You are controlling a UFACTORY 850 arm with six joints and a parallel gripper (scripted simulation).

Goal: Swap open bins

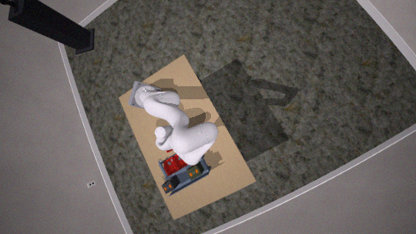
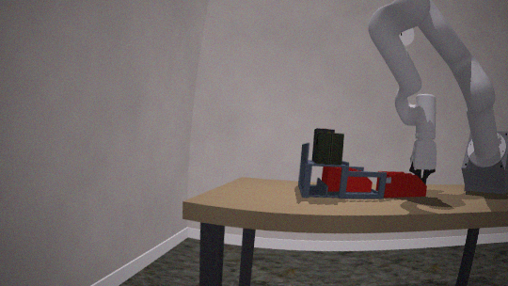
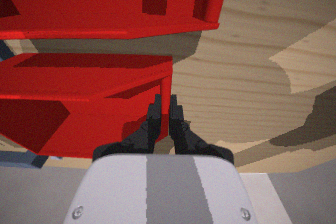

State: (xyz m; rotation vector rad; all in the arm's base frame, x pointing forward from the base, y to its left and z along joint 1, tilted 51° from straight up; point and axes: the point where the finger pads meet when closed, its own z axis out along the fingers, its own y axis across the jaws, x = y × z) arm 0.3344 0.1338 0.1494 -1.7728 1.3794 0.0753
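My gripper (image 2: 422, 177) (image 3: 165, 103) is shut on the front lip of a red bin (image 3: 115, 76); one finger is inside the bin, one outside. No parts show in this bin. Its far end points toward the grey-blue shelf (image 1: 184, 178) (image 2: 342, 182) (image 3: 21, 159); whether that end is inside the shelf I cannot tell. A second red bin (image 3: 95, 20) lies beside it with a gap between; its contents are unclear. In the exterior view a red bin (image 2: 400, 185) shows in front of the shelf, but which of the two is unclear.
More red (image 1: 169, 166) (image 2: 332, 180) shows inside the shelf. Dark bins with orange parts (image 1: 193, 172) (image 1: 167, 186) stand at the shelf's rear, high up in the exterior view (image 2: 325, 147). The arm hides part of the shelf in the top view. The wooden table (image 1: 231, 178) (image 2: 254, 198) carries everything.
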